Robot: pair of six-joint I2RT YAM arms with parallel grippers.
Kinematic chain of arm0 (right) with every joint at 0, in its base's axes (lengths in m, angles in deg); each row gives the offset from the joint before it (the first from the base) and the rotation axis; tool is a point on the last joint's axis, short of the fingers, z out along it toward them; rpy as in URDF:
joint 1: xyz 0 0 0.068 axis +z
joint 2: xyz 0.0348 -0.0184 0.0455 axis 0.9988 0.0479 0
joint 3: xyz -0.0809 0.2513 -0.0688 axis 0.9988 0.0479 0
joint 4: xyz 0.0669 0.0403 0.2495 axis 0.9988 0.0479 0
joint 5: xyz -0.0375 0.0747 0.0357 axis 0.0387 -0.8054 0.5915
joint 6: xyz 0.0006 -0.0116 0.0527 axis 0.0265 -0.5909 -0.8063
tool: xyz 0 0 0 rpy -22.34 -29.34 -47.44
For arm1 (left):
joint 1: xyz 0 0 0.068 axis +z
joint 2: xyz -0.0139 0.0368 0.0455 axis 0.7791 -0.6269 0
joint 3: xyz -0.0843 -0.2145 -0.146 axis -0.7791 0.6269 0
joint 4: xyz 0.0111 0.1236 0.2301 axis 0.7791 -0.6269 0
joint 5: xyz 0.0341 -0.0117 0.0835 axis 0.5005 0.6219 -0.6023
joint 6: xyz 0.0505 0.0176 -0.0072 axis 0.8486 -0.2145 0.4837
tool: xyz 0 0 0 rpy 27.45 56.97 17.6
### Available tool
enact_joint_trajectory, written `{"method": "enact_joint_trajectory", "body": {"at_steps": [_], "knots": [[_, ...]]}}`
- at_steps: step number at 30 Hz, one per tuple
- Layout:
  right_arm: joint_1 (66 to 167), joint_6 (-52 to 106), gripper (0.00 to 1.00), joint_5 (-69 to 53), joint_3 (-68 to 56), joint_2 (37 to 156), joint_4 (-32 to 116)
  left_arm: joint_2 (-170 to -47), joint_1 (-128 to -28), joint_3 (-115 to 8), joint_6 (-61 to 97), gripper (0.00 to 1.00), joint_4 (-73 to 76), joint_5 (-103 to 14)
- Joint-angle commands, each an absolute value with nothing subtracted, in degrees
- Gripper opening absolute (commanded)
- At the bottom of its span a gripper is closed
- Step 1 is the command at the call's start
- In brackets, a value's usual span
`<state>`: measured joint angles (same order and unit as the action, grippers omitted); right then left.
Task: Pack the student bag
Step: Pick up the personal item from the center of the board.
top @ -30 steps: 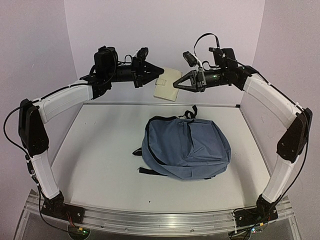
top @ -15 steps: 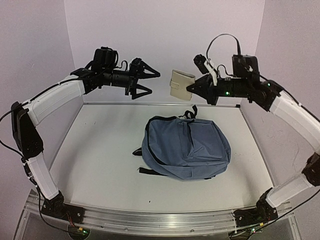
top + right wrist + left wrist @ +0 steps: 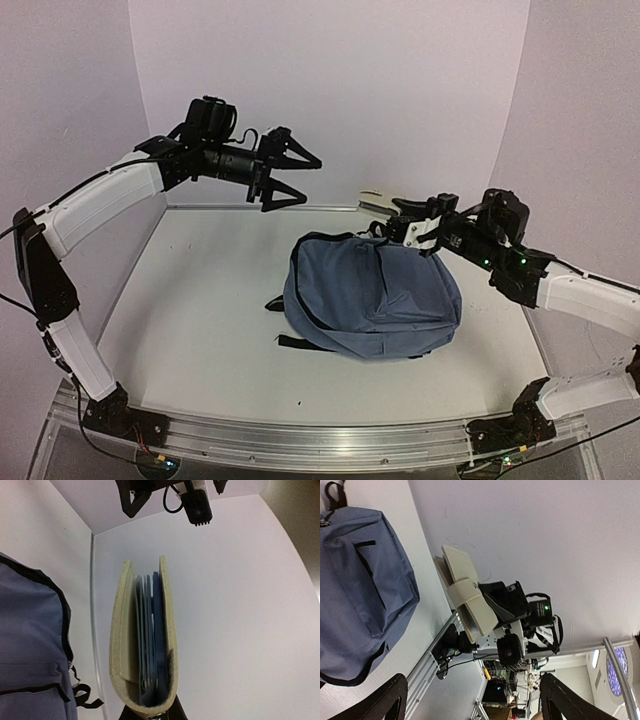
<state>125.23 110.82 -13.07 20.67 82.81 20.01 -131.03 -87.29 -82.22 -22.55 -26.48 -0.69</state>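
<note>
**While the student bag point(image 3: 370, 300) looks zipped, the folder point(image 3: 142, 645) hovers**

Bag's flat on the desk point(image 3: 190, 300) — nothing goes in yet. Past its handle point(image 3: 380, 225) the right tool point(image 3: 150, 711) pinches that cream folder; farther back the left tool point(image 3: 310, 183) gapes wide, empty — maybe free for the zipper point(image 3: 297, 290).

Blue-grey student bag point(image 3: 375, 300), cream notebook point(image 3: 118, 640)

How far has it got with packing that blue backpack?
Early on. Nothing looks packed: the student bag lies flat on the table, and no opening shows. In hand: the right gripper is shut on a cream notebook, held by the bag's top end. The left gripper hangs open and empty. Left: opening the bag, putting the notebook in, probably closing it.
</note>
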Motion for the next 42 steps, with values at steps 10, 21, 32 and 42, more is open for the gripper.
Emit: {"method": "enact_joint_trajectory", "body": {"at_steps": [10,21,32,42], "knots": [[127.4,122.9,0.00,-15.9,22.5,81.6,4.1,-136.8,-92.8,-85.2,-26.8,0.76,-17.3,8.1],[128.3,124.5,0.00,-15.7,23.5,82.2,4.0,-138.0,-95.0,-79.9,-37.1,0.58,1.5,10.6],[128.3,124.0,0.00,-16.3,24.5,80.6,5.4,-136.9,-94.5,-80.1,-35.6,0.58,0.2,9.5],[128.8,123.6,0.03,-16.0,24.4,80.8,5.4,-139.8,-95.0,-80.8,-39.7,0.27,6.2,10.6]]}}
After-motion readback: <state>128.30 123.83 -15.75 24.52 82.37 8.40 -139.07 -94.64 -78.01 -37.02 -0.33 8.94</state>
